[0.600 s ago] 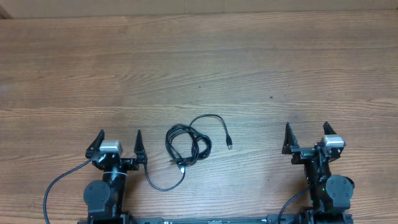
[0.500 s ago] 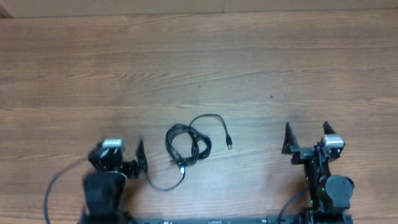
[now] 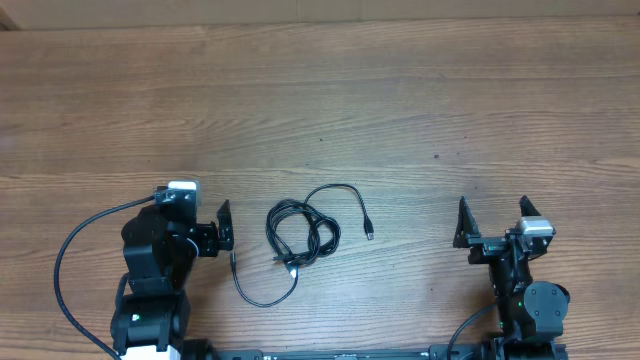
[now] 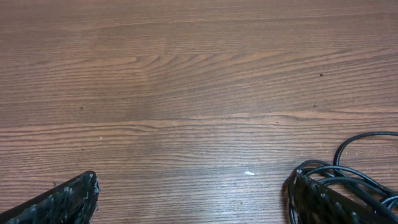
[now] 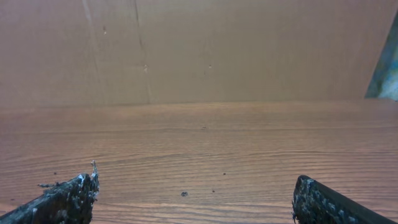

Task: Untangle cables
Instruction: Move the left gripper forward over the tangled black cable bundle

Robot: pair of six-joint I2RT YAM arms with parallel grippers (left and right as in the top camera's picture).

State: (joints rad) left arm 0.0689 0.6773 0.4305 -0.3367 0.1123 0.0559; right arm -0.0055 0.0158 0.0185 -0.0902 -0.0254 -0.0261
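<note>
Cables [image 3: 318, 235] — black tangle, wooden table [image 3: 400, 100]

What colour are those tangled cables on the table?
The cables are black, clearest in the overhead view.

Overhead fixed high, looking straight down on table [image 3: 400, 90]; left wrist close and low, tilted down at the wood, catching cables [image 4: 339, 169] at lower right, same coil seen mid-frame from overhead; right wrist low, near level, facing across table to wall [image 5: 199, 50].
</note>
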